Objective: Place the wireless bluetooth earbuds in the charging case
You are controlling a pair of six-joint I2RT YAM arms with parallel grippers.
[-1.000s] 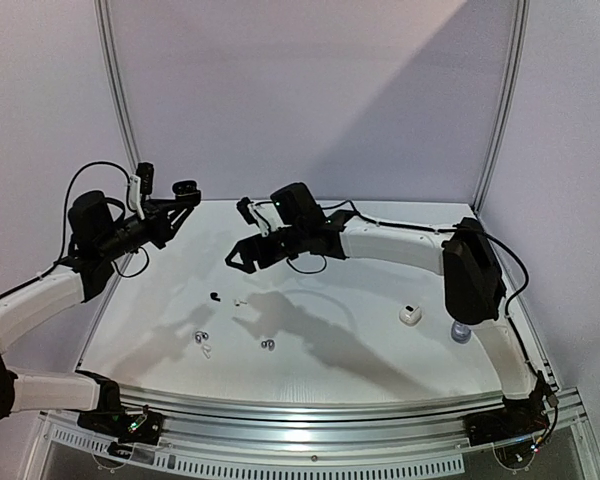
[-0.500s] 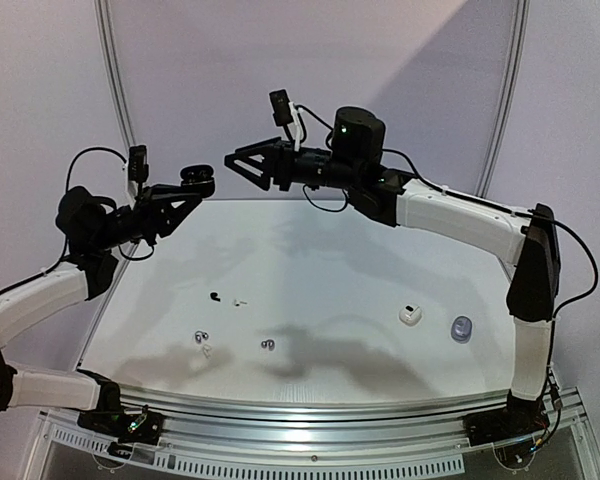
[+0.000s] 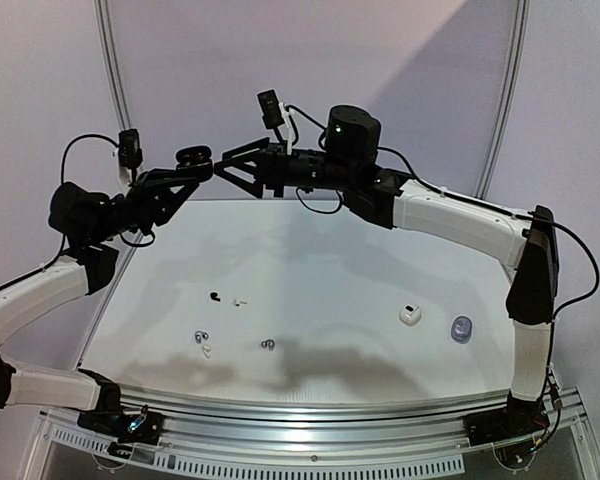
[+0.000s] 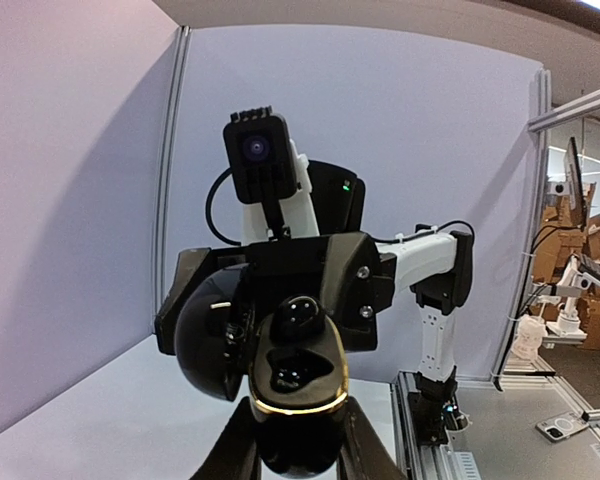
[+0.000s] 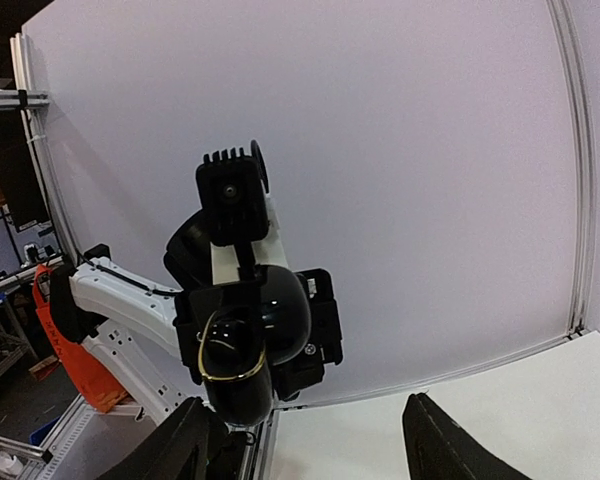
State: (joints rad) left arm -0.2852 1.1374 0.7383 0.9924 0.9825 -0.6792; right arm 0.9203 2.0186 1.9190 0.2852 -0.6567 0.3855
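Note:
My left gripper (image 3: 194,176) is raised high above the table's back left and is shut on a black charging case (image 3: 192,157) with a gold rim. In the left wrist view the case (image 4: 298,400) stands lid open between the fingers. One black earbud (image 4: 298,315) rests in its far slot, and the near slot (image 4: 285,378) is empty. My right gripper (image 3: 223,166) hangs open just right of the case, pointing at it, with nothing between its fingers. In the right wrist view the case (image 5: 235,350) lies beyond the wide-spread fingers (image 5: 185,445). More earbuds lie on the table: black (image 3: 215,296), white (image 3: 240,300), silvery-grey (image 3: 198,337).
Another white earbud (image 3: 207,349) and a grey one (image 3: 268,345) lie near the front of the table (image 3: 330,260). A white case (image 3: 410,315) and a bluish case (image 3: 462,329) sit at the right. Both arms meet high at the back left.
My right arm rose from low over the table to the case's height, then moved left toward it. My left arm lifted the case higher and toward the right gripper.

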